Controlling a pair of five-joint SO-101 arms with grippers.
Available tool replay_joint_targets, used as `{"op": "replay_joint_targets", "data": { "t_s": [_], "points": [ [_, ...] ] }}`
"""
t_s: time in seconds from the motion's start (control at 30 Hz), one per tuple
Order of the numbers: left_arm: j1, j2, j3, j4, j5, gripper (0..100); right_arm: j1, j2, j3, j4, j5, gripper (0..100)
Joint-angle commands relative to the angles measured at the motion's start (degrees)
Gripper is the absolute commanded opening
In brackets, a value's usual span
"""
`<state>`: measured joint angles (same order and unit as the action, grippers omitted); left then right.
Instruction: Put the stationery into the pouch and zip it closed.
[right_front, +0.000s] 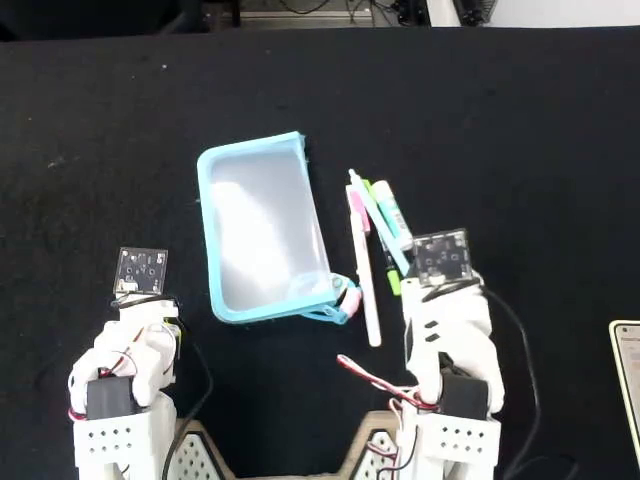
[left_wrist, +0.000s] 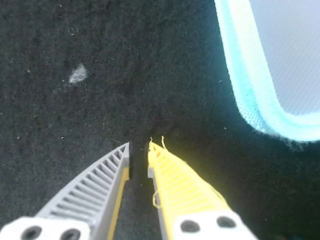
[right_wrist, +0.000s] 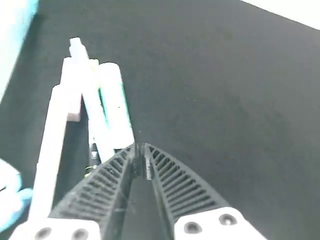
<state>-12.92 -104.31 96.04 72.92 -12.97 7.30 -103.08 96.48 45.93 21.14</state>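
Observation:
A light blue pouch (right_front: 260, 235) with a translucent face lies flat mid-table, its pink zip pull (right_front: 350, 298) at the near right corner. Just right of it lie the stationery pieces in a tight bundle: a long white pen (right_front: 366, 290), a pink-capped piece (right_front: 357, 212) and a white and green marker (right_front: 392, 212). My right gripper (right_wrist: 140, 149) is shut and empty, its tips just short of the marker (right_wrist: 116, 102) and the pen (right_wrist: 50, 150). My left gripper (left_wrist: 139, 149) is slightly open over bare cloth, to the near left of the pouch corner (left_wrist: 260, 95).
Black cloth covers the table (right_front: 500, 120). A white-edged flat object (right_front: 627, 385) lies at the right edge. Both arm bases (right_front: 280, 450) stand at the near edge. The far edge of the table runs along the top.

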Motion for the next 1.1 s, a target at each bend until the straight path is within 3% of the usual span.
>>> {"op": "replay_joint_targets", "data": {
  "t_s": [0.0,0.27,0.5,0.97,1.07],
  "points": [
    [0.40,-0.35,1.27,0.18,-0.44,7,-3.96,-5.49,-6.90,4.84,1.05,1.5],
    [0.75,-0.35,1.27,0.18,-0.44,7,-19.16,-5.49,-20.00,22.42,1.41,1.5],
    [0.75,-0.35,1.27,0.18,-0.44,7,-33.76,-5.49,-13.49,22.15,1.23,1.5],
    [0.31,-0.35,1.27,-6.15,-1.05,8,-34.90,-5.32,-25.71,21.19,0.88,1.5],
    [-2.24,-0.35,1.36,-14.95,-9.67,8,-34.73,-5.32,-28.79,21.10,0.79,1.5]
  ]
}}
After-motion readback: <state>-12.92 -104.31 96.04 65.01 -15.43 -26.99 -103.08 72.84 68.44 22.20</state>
